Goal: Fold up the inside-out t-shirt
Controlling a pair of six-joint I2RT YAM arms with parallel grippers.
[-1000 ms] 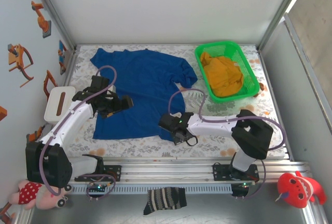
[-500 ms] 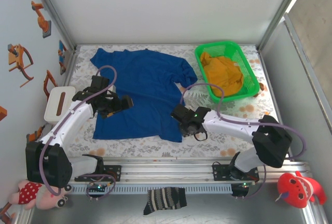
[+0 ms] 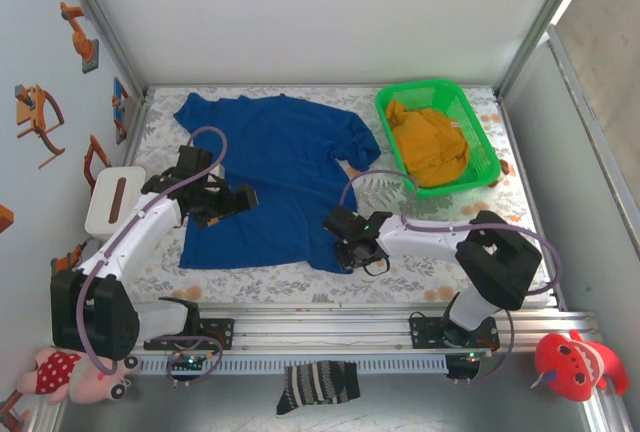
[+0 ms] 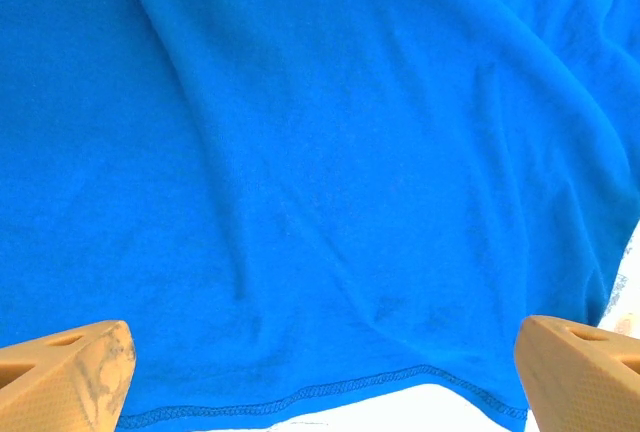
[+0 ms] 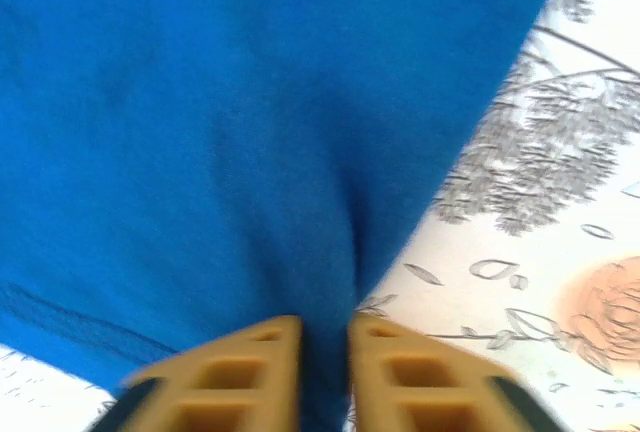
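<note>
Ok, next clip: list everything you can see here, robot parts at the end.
t-shirt: 1, royal blue, spread over the table's left and centre
basket: 1, green, far right of the table
garment: 1, mustard yellow, inside the basket
table cover: 1, white floral, under the t-shirt and basket
box: 1, white, left table edge
sock: 1, dark striped, below the front rail
red plush toy: 1, near right corner
pink plush toy: 1, near left corner
wall stickers: several, orange, left wall
left arm: 1, white and black, jaws wide open over the t-shirt
right arm: 1, white and black, jaws closed on the t-shirt's lower right edge
</note>
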